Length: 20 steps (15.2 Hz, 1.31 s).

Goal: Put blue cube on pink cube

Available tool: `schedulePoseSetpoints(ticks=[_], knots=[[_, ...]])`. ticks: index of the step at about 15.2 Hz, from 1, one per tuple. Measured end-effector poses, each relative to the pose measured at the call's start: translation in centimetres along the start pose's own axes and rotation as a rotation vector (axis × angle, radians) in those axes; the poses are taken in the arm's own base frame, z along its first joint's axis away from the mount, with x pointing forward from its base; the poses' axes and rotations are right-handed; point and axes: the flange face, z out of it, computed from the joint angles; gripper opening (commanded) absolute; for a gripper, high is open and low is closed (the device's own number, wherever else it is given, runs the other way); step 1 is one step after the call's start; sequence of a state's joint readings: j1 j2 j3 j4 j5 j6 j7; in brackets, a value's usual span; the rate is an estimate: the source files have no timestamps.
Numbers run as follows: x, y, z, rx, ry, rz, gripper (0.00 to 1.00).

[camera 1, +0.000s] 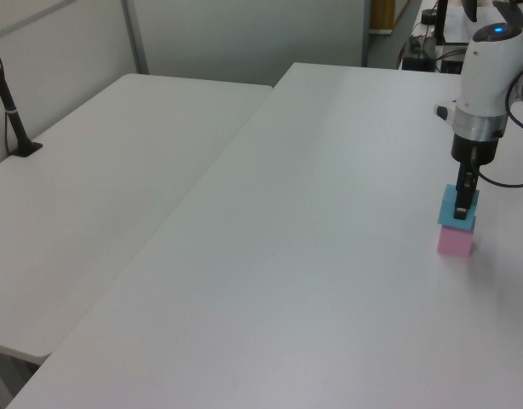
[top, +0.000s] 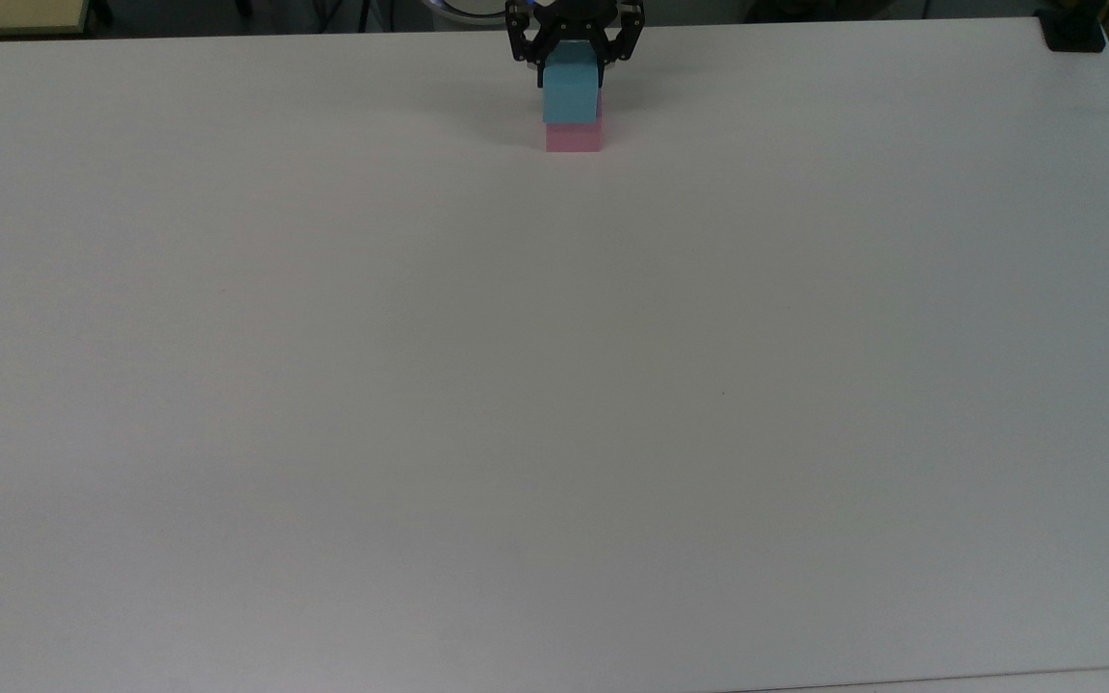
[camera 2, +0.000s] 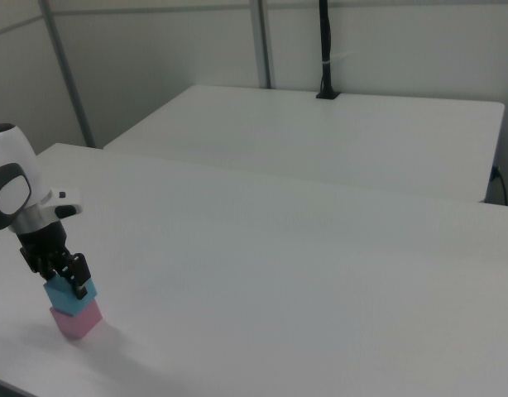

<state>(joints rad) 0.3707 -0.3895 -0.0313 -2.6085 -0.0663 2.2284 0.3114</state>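
Two cubes stacked: pincer grips blue cube atop pink cube, white table.

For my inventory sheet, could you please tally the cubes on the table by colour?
Blue cube: 1
Pink cube: 1
Total: 2

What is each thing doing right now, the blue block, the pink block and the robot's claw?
blue cube: sitting on top of the pink cube, with the claw's fingers at its sides
pink cube: flat on the table, under the blue cube
gripper: around the blue cube
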Motion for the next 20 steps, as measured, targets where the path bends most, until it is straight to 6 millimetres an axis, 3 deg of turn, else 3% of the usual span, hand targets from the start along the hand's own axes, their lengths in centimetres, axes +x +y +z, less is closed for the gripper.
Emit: schedulePoseSetpoints(ticks=[4, 6, 14, 16, 19, 20], knots=[[0.1, 0.1, -0.3, -0.001, -0.002, 0.002, 1.00], [0.7, 0.2, -1.9, -0.007, -0.016, 0.008, 1.00], [3.4, 0.8, -17.1, -0.008, 0.009, 0.023, 1.00], [3.6, 1.3, -21.8, -0.002, 0.031, 0.010, 1.00], [4.2, 1.5, -24.2, 0.001, 0.041, 0.003, 1.00], [5.4, 1.2, -24.4, 0.000, 0.044, 0.005, 1.00]])
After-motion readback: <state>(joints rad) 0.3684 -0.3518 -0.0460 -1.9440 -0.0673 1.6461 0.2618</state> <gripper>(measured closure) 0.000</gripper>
